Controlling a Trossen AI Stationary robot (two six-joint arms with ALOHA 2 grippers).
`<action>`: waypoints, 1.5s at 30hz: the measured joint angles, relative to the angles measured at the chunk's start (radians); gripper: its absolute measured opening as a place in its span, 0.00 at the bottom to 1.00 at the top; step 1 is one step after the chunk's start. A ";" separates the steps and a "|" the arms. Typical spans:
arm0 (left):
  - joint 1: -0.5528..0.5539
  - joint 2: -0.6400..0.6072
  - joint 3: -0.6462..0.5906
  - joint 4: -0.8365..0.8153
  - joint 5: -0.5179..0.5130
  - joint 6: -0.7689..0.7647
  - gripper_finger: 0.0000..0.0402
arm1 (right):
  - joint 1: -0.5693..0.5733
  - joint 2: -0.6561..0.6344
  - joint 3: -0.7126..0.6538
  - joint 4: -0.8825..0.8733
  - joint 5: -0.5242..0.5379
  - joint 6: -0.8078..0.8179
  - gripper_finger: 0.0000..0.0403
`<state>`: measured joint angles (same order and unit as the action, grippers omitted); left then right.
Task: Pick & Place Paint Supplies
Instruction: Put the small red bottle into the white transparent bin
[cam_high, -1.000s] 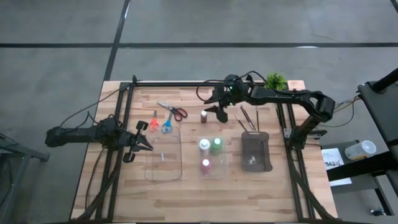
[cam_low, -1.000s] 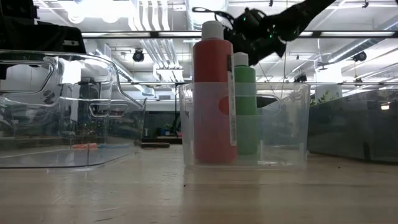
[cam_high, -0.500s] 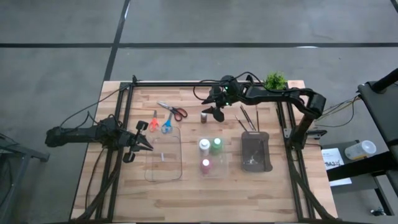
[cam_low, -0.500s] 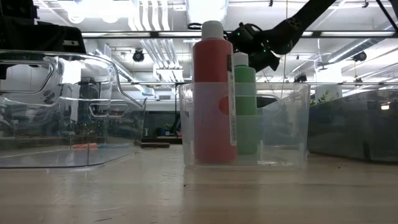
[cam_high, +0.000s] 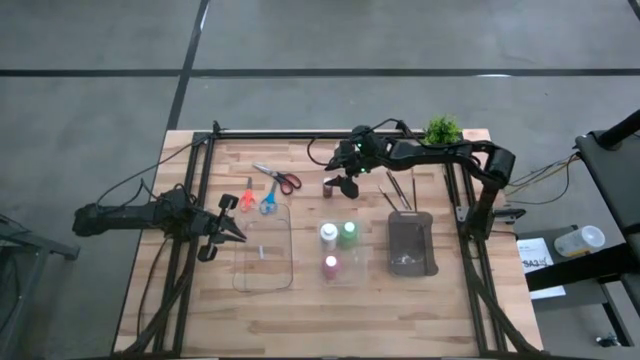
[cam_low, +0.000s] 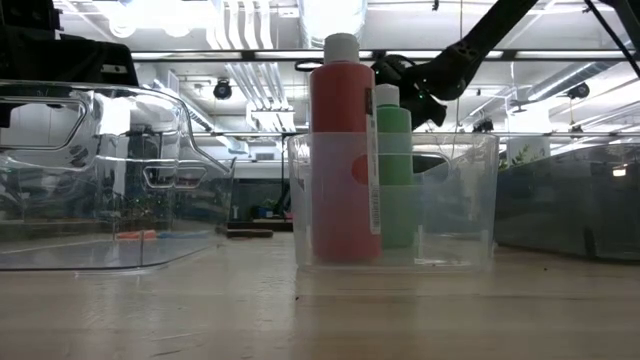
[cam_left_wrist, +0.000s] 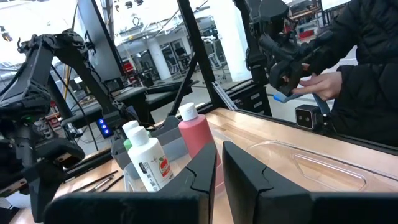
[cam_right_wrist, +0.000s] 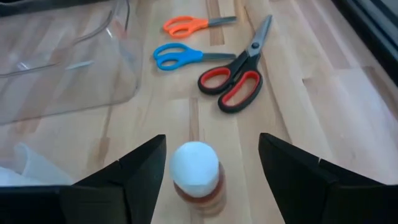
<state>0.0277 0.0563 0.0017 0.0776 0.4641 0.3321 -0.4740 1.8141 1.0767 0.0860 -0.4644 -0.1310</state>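
A small brownish paint bottle (cam_right_wrist: 194, 171) with a white cap stands upright on the wood at the far middle of the table (cam_high: 328, 186). My right gripper (cam_right_wrist: 211, 180) is open just above it, a finger on either side of the cap, touching nothing. Red (cam_high: 330, 265), white (cam_high: 328, 233) and green (cam_high: 348, 233) bottles stand in a small clear bin. Red-handled (cam_right_wrist: 233, 84), blue (cam_right_wrist: 177, 56) and orange (cam_right_wrist: 186, 25) scissors lie flat left of the brownish bottle. Thin brushes (cam_high: 398, 188) lie to its right. My left gripper (cam_left_wrist: 219, 174) waits shut at the left.
A long clear tray (cam_high: 264, 252) lies left of the bottle bin, a dark grey tray (cam_high: 412, 242) right of it. A small green plant (cam_high: 443, 129) stands at the far right corner. In the left wrist view a person's hand (cam_left_wrist: 311, 81) shows beyond the table.
My right gripper has come down and a little toward the table's left, closing in on the brownish bottle. The bottle and the other supplies have stayed where they were.
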 joint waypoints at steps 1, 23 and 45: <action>0.000 0.000 0.000 0.000 0.000 0.000 0.09 | 0.000 0.002 0.000 0.000 0.001 0.000 0.63; 0.000 0.000 0.000 0.000 0.000 0.000 0.09 | 0.012 0.003 0.001 -0.026 0.063 -0.025 0.63; 0.000 0.000 0.000 0.000 0.000 0.000 0.09 | 0.029 -0.003 0.005 -0.026 0.074 -0.053 0.63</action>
<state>0.0277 0.0563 0.0020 0.0772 0.4641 0.3321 -0.4446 1.8111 1.0818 0.0596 -0.3903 -0.1841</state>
